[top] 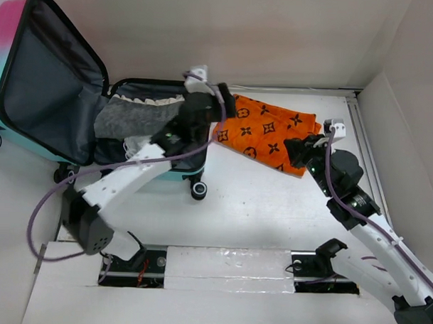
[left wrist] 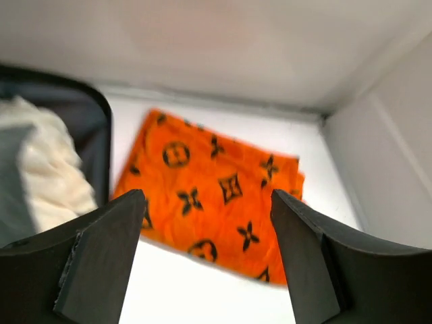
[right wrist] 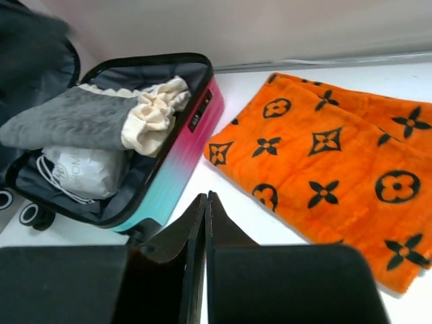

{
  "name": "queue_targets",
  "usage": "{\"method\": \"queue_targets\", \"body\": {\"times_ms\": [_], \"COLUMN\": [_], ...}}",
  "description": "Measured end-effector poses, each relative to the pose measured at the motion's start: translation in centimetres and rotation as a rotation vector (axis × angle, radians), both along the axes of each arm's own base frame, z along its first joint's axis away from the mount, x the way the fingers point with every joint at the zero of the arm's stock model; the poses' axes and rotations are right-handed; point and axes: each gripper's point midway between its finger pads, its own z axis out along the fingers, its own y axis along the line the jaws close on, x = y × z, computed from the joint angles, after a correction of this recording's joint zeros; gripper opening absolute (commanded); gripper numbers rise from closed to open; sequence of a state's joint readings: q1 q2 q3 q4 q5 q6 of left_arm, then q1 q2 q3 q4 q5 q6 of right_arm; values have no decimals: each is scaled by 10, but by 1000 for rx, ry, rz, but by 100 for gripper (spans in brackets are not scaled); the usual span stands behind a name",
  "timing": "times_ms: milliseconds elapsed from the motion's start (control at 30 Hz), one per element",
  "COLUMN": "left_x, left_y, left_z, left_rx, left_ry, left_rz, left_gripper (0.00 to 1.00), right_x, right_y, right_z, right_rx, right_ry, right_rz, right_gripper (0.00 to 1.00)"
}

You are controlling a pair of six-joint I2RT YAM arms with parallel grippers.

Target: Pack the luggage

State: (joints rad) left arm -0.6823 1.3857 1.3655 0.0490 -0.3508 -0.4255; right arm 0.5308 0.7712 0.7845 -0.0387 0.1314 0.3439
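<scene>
left gripper (left wrist: 206,202): stood wide, empty; orange towel (left wrist: 233,177) lay beyond it.
right gripper (right wrist: 205,202): pressed together, empty.
luggage (right wrist: 177,169): left of right gripper, lid cut off.

The suitcase (right wrist: 181,169) has a hard, smooth shell with a slight sheen (plastic, by the look), and its lining (top: 52,78) is matt dark woven cloth. The orange blanket (right wrist: 324,148) is thick, fuzzy pile. Inside lie a grey knit (right wrist: 74,121) — nubbly and matt — a crinkled cream cloth (right wrist: 158,108) and a thin, creased white bag (right wrist: 84,172). The table (top: 272,206) is smooth, white and faintly glossy.
</scene>
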Motion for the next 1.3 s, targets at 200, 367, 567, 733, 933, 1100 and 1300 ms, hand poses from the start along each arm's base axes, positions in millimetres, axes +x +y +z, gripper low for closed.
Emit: {"method": "queue_targets", "body": {"times_ms": [200,367,567,733,933,1100,1300], "left_x": [20,37,53,64,48,28,-36], "left_y": [-98,-123,-126,-178,-216,-243,-293], "left_z": [-132,-239,-277,-289,-322,-320,-316], "left_rx": [149,209,153,107,104,99,131], "left_ry": [246,423,493,490,527,530,519], "left_rz": [56,111,83,-27,-160,-267,-447], "left_gripper": [59,58,48,33,16,15,41], "right_x": [-9,-18,-28,-29,-29,-32,-34], "right_y": [-18,-30,-45,-48,-48,-49,-50], "right_z": [-8,-12,-13,-11,-12,-6,0], "right_rx": [0,0,18,38,44,56,68], "right_ry": [11,18,11,9,12,-4,-16], "right_rz": [-67,-100,-148,-161,-161,-161,-160], "right_gripper": [25,44,43,43,43,43,43]}}
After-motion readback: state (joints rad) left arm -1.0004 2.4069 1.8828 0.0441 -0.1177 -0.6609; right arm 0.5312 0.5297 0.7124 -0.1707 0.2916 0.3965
